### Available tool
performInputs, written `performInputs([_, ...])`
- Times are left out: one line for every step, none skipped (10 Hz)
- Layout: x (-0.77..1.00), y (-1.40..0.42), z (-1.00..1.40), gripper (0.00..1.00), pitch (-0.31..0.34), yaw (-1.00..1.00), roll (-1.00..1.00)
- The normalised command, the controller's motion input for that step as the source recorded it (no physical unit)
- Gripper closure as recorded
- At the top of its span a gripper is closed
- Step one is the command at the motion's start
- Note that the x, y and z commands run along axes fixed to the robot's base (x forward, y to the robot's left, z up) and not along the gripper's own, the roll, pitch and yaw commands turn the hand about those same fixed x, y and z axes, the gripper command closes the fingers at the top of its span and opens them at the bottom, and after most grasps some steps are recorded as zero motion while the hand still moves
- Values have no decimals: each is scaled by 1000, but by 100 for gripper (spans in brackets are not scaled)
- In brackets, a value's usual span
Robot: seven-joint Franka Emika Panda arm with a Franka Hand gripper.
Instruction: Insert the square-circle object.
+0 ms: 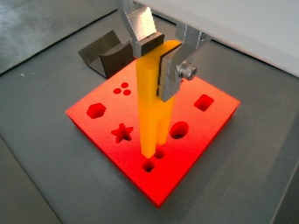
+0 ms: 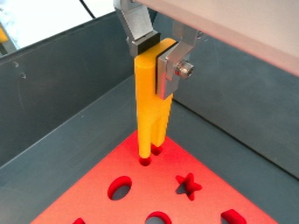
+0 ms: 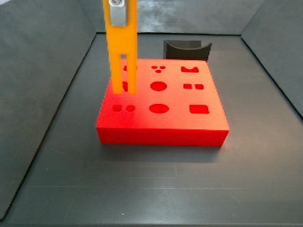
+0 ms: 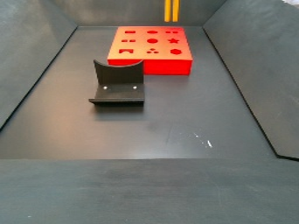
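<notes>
You are looking at a dark grey floor [image 4: 163,131] walled by dark grey panels on every side. Near the left wall in a side view, the long, slender orange bar forked into two short prongs, the square-circle object [image 3: 122,53], hangs upright over the left part of the flat red block with shaped holes [image 3: 166,111]. The gripper [image 3: 116,4] sits at the bar's top end, right at the upper edge of that picture. In both wrist views its flat silver fingers [image 1: 140,31] are closed on the upper end of the orange bar [image 1: 155,96], one on each side, with the dark pads pressed against it. You can see the prongs [image 2: 149,150] pointing down at the red block [image 2: 128,188], their tips still above a pair of small holes near its edge. Further right on the block you find a star hole [image 2: 184,184] and a round hole [image 1: 179,131]. Beyond the block's far edge stands the dark L-shaped fixture [image 3: 186,48]. In a side view the fixture [image 4: 117,86] sits mid-floor, apart from the block [image 4: 152,51] by the far wall, where only the bar's lower end [image 4: 172,10] shows.
</notes>
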Motion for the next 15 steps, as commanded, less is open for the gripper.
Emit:
performInputs([14,0,-266,100,-114,0,-189])
performInputs([0,0,-246,100,-96,0,-103])
performInputs([-97,0,-146,100,-67,0,0])
performInputs([-94,0,-151,100,-74,0,-3])
performInputs([-37,0,-191,100,-83,0,-29])
performInputs([0,0,-217,100,-76,0,-24])
performInputs([0,0,-306,100,-103,0,-41])
performInputs([0,0,-320,100,-97,0,-24])
performInputs([-114,17,-263,100,-109,0,-49])
performInputs([-103,0,-237,100,-100,0,-46])
performInputs([0,63,-174,100,-61,0,-60])
performInputs([0,194,-117,100,-37,0,-104])
performInputs([-114,49,-46,100,-36,0,-51])
performInputs([-157,0,-77,100,-54,0,0])
performInputs([-103,-74,-120,100,-66,0,0])
